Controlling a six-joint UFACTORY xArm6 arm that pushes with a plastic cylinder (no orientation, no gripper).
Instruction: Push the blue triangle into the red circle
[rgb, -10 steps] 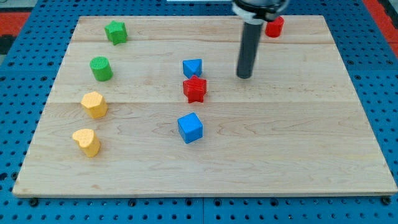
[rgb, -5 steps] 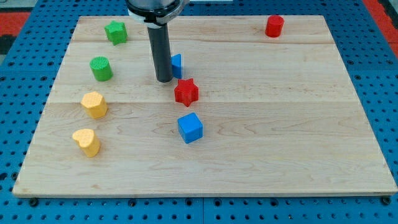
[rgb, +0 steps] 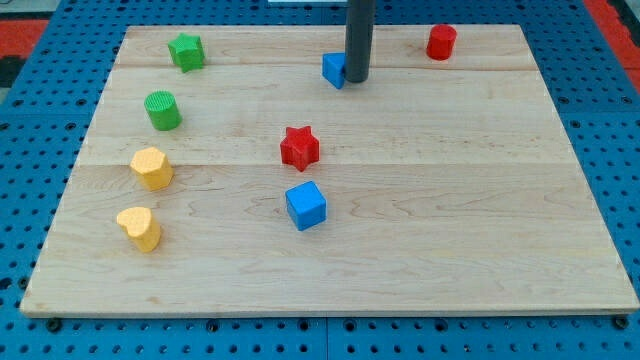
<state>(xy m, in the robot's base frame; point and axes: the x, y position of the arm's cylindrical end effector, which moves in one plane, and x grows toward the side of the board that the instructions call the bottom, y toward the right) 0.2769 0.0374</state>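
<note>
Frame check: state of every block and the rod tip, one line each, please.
blue triangle: near the view's top, partly hidden behind my tip
my tip: at the triangle's right side
red circle: upright, top right, untouched
red star: mid-board, alone
blue cube: below the star
green star, green cylinder, two yellow blocks: left side, apart

Bright blocks on pale wood
Blue triangle, red circle, red star, green cylinder, yellow pieces, dark rod.
</note>
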